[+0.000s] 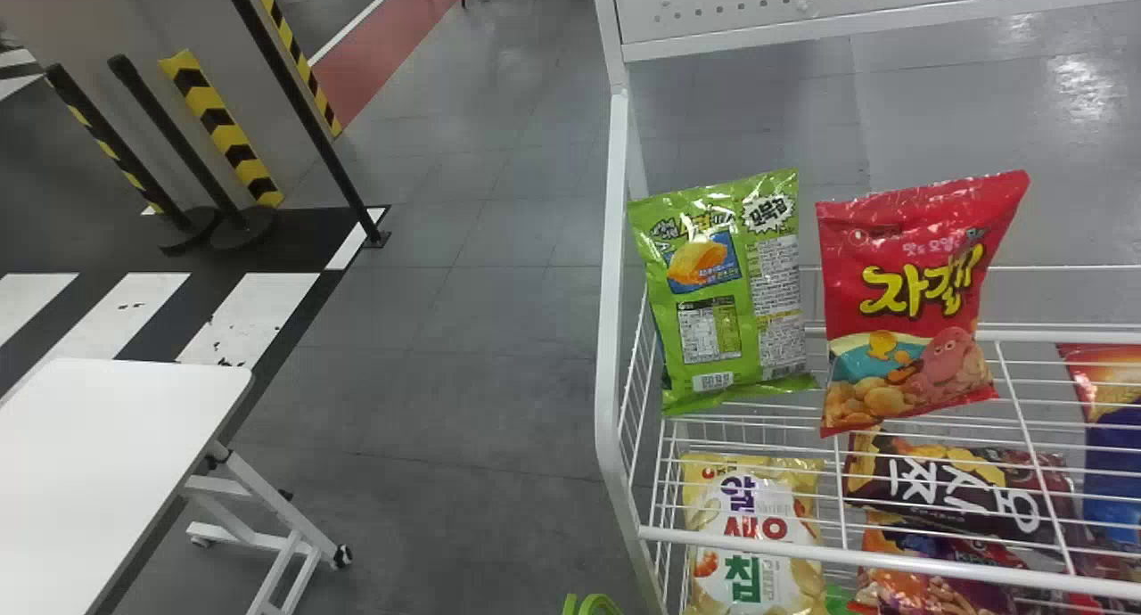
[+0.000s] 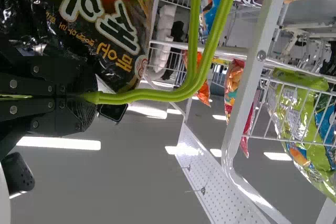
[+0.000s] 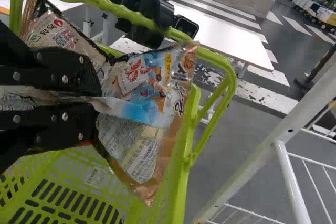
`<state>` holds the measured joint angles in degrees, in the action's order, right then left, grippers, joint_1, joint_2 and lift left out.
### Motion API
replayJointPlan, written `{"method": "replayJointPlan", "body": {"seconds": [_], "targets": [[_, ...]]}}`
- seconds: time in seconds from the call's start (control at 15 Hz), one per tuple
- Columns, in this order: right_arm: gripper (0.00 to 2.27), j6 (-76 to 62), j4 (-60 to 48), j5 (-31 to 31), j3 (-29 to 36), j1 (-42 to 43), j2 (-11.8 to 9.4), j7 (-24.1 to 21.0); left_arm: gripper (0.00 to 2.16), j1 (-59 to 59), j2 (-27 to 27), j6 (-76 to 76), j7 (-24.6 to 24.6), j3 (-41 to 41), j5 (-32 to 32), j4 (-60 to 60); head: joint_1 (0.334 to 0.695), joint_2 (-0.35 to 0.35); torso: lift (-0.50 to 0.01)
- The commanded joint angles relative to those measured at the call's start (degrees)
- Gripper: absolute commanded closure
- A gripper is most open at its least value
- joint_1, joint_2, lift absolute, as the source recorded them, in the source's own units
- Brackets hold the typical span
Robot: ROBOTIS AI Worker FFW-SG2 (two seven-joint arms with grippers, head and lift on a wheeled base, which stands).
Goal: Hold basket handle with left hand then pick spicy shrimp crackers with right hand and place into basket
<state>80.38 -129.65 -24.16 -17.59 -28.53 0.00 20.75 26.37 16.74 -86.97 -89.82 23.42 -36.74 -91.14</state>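
Pinching the spicy shrimp crackers point(image 3: 142, 156) between its fingers, the right gripper point(image 3: 97, 100) held them at the open top of the green basket point(image 3: 79, 182). The left gripper point(image 2: 86, 98) clasped the handle point(image 2: 157, 95). Beyond, snack bags filled a white wire rack point(image 1: 609, 330).

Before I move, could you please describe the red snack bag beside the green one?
Find the white wire rack on the head view's right. The red bag is just right of the green bag. Its big yellow lettering above a pink octopus sets it apart.
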Motion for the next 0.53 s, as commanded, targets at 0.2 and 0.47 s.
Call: {"method": "replayJointPlan", "body": {"seconds": [0.2,0.47], "targets": [[0.06,-0.26,-2.98,2.98,3.18,-0.82,0.00,0.00,2.15,0.00,-0.04,0.00,-0.74,0.05,0.00,0.09,0.695,0.350,-0.010],[0.06,-3.78,-7.99,3.60,10.47,-4.16,0.00,4.74,2.15,0.00,-0.04,-0.18,-0.74,0.05,0.00,0.00,0.695,0.350,-0.010]]}}
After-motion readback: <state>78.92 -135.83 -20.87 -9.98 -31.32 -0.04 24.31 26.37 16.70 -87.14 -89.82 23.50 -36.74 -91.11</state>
